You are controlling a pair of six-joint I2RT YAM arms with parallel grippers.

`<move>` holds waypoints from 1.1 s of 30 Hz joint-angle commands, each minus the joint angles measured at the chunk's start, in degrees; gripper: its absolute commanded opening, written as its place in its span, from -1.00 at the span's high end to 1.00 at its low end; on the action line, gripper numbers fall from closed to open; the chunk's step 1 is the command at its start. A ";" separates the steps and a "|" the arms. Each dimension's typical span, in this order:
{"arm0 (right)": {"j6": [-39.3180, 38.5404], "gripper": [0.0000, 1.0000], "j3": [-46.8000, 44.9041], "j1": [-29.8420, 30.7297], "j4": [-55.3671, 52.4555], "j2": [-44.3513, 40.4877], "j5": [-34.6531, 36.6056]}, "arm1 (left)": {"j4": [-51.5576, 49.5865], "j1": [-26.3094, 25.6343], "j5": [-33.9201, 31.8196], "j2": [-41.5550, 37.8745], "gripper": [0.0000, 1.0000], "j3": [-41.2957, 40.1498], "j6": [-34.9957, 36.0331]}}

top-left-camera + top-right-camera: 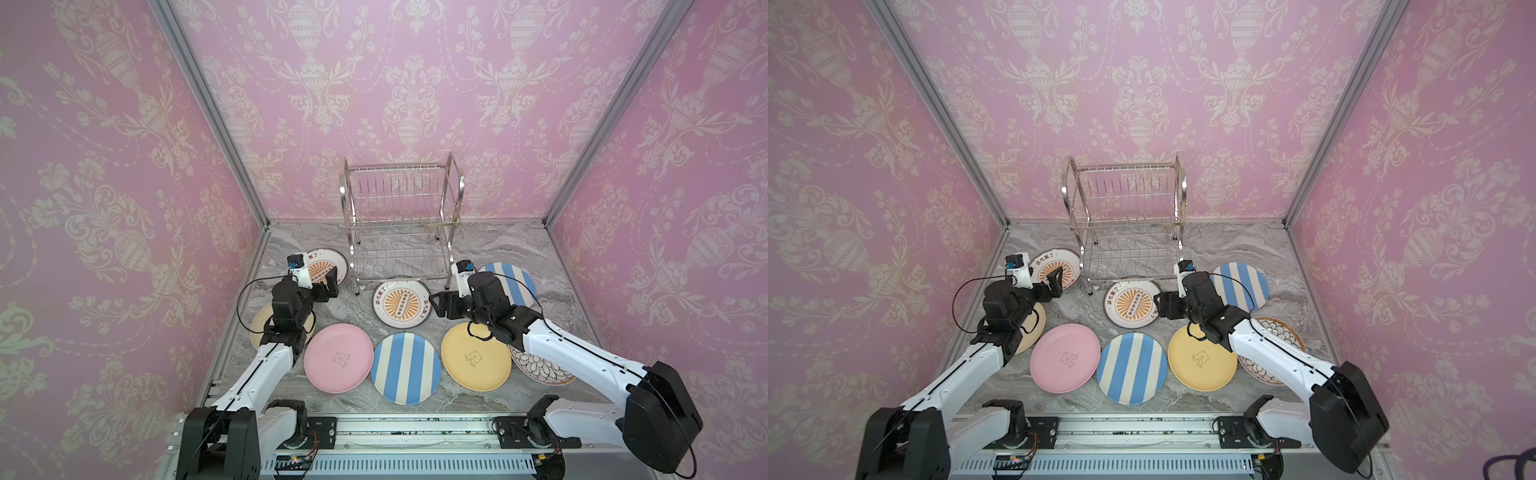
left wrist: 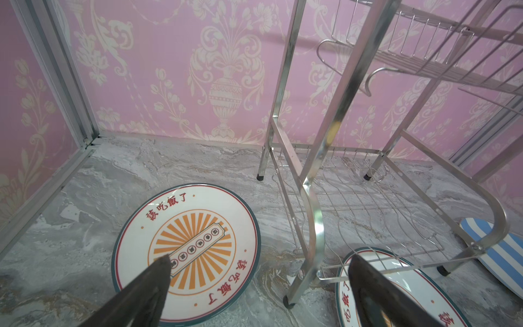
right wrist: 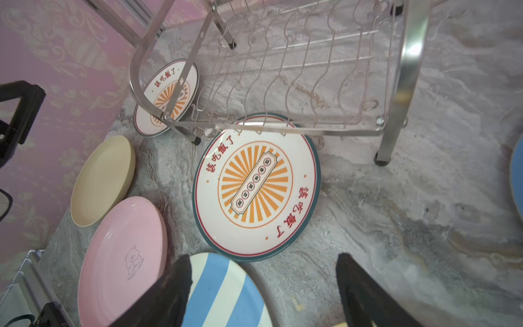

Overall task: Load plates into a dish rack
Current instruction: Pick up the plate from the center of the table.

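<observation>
In both top views, upper centre: dish rack (image 1: pixel 401 224), both tiers empty. Below it, flat on the desk (image 1: pixel 519 245), all eight plates. Centre of frame: central sunburst plate (image 1: pixel 400 307), far rim tucked under the rack's front rail. Just right of that plate: right pincer (image 1: pixel 435 306), spread wide, holding nothing, well above the desk. Left of centre: left pincer (image 1: pixel 332 279), likewise spread and empty, over the left sunburst plate (image 1: pixel 328 258).

Left wrist view, lower middle: left sunburst plate (image 2: pixel 186 240), flat, just left of the rack leg (image 2: pixel 311 203). Black fingers (image 2: pixel 152 286) wide apart at the bottom edge, touching nothing. Likely trouble here: thin rim flush on hard marble, little room to get a finger under. If pushed, could skid into the leg and jolt the light rack.

Right wrist view, centre: central sunburst plate (image 3: pixel 254 184), top edge beneath the lower shelf's front wire. Bottom edge: fingers apart, one overlapping the striped plate (image 3: pixel 223 291). If lifted straight up, probably catches that wire and tips or drags the rack. If slid out first, may knock the striped plate or the pink plate (image 3: pixel 121 254) close by. If pinched on one side only, could swing and slip free.
</observation>
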 commanded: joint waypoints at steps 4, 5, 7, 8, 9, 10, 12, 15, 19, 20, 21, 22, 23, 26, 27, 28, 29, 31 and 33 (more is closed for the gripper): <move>9.79 -0.58 -4.71 3.03 7.01 5.24 9.46 | -1.25 -0.52 1.62 -0.22 -0.99 -3.24 -1.95; 10.06 -0.58 -5.06 3.12 8.43 6.64 9.45 | -0.09 -0.53 1.55 -0.53 -0.99 -4.04 -2.10; 9.59 -0.55 -5.18 3.03 10.96 9.00 8.42 | 0.05 -0.53 2.51 -0.82 -0.99 -4.48 -2.13; 9.54 -0.54 -4.93 3.03 11.85 10.24 7.77 | -0.10 -0.53 3.78 -0.64 -0.99 -4.52 -1.70; 9.29 -0.53 -4.46 2.91 12.45 11.34 7.34 | -0.24 -0.48 4.88 -0.35 -0.99 -4.53 -1.26; 9.13 -0.52 -4.27 2.90 13.12 12.17 6.98 | -0.11 -0.53 5.62 -0.06 -0.99 -4.46 -1.17; 9.48 -0.51 -3.98 2.70 14.51 13.73 6.69 | 0.20 -0.53 6.70 0.45 -0.99 -4.74 -0.83; 10.37 -0.47 -3.85 1.66 17.49 16.01 4.61 | 2.36 -0.51 7.49 0.42 -0.99 -5.74 -0.89; 11.46 -0.42 -3.03 0.53 20.42 19.12 2.02 | 2.56 -0.53 7.39 0.12 -0.99 -5.92 -0.80; 11.59 -0.42 -2.62 0.44 20.74 20.01 1.68 | 2.66 -0.53 7.37 0.12 -0.99 -5.86 -0.73; 11.82 -0.41 -2.28 0.48 21.12 20.69 1.44 | 2.66 -0.53 7.41 0.12 -0.99 -5.97 -0.61; 12.31 -0.40 -2.01 0.37 21.51 21.38 1.31 | 2.71 -0.53 7.46 0.20 -0.99 -6.02 -0.54; 12.70 -0.39 -1.73 0.31 21.74 22.15 1.22 | 2.64 -0.53 7.41 0.18 -0.99 -6.02 -0.47; 13.02 -0.39 -0.97 0.07 21.80 23.67 0.55 | 2.23 -0.53 7.85 -0.18 -0.99 -6.07 -0.47; 12.45 -0.39 -0.14 0.13 20.83 24.20 0.19 | 2.28 -0.53 7.72 -0.32 -0.99 -6.16 -0.38; 12.32 -0.39 0.38 0.14 20.09 24.58 0.07 | 2.35 -0.53 7.55 -0.48 -0.99 -6.35 -0.38; 12.33 -0.39 0.59 0.12 19.82 25.09 -0.06 | 2.44 -0.53 7.42 -0.54 -0.99 -6.38 -0.30; 12.88 -0.37 0.21 -0.15 20.78 25.50 0.11 | 1.97 -0.53 7.50 -0.73 -0.99 -6.05 -0.11; 13.39 -0.36 -0.60 -0.31 22.37 25.75 0.41 | 1.54 -0.53 7.49 -1.14 -0.99 -5.78 -0.11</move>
